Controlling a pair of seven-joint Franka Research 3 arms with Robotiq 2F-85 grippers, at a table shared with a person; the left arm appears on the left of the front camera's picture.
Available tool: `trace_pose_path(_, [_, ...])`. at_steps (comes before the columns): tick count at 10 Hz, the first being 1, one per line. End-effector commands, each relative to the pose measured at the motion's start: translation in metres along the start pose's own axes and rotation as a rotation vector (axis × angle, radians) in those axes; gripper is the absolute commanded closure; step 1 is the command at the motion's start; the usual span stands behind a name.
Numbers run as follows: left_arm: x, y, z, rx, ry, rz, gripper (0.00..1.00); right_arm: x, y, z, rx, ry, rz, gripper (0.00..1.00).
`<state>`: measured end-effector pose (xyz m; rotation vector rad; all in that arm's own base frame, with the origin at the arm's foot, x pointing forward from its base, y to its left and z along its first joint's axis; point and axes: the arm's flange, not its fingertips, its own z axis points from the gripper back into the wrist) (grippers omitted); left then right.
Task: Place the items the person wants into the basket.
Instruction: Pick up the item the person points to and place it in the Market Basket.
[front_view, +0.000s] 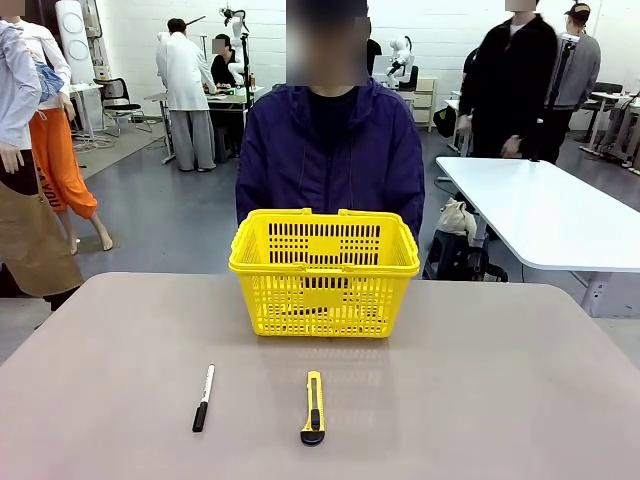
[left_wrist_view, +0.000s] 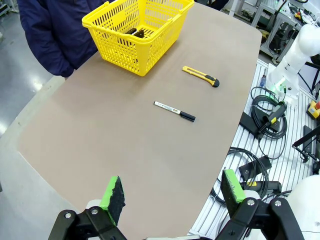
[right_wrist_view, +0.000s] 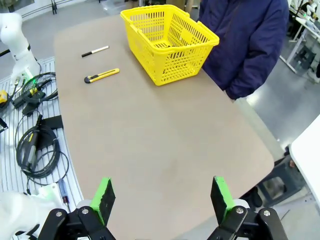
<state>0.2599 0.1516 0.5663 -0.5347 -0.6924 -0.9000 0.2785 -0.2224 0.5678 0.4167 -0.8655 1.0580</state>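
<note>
The yellow basket (front_view: 325, 268) stands at the table's far middle, right in front of the person (front_view: 330, 150) in a dark jacket. Through the mesh of the basket (left_wrist_view: 127, 52) I make out dark shapes inside, too indistinct to name. My left gripper (left_wrist_view: 172, 187) hangs open and empty, high above the near table edge, far from the basket. My right gripper (right_wrist_view: 162, 192) is likewise open and empty above the table's other side, with the basket (right_wrist_view: 175, 62) well ahead of it.
A white marker with a black cap (front_view: 203, 397) and a yellow-and-black box cutter (front_view: 314, 407) lie on the near table. The marker (left_wrist_view: 174, 110) and cutter (left_wrist_view: 200, 76) lie apart. Cables (left_wrist_view: 265, 117) lie beside the table. A white table (front_view: 540, 210) stands back right.
</note>
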Motion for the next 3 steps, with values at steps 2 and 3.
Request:
trace_pose_path(2, [-0.0008, 0.0005, 0.0024, -0.009, -0.019, -0.016, 0.0, -0.0019, -0.0041, 0.0025, 0.002, -0.035, 0.014, 0.0])
trace_pose_path(3, [-0.0008, 0.0005, 0.0024, -0.009, -0.019, -0.016, 0.0, -0.0019, -0.0041, 0.0025, 0.002, -0.035, 0.014, 0.0])
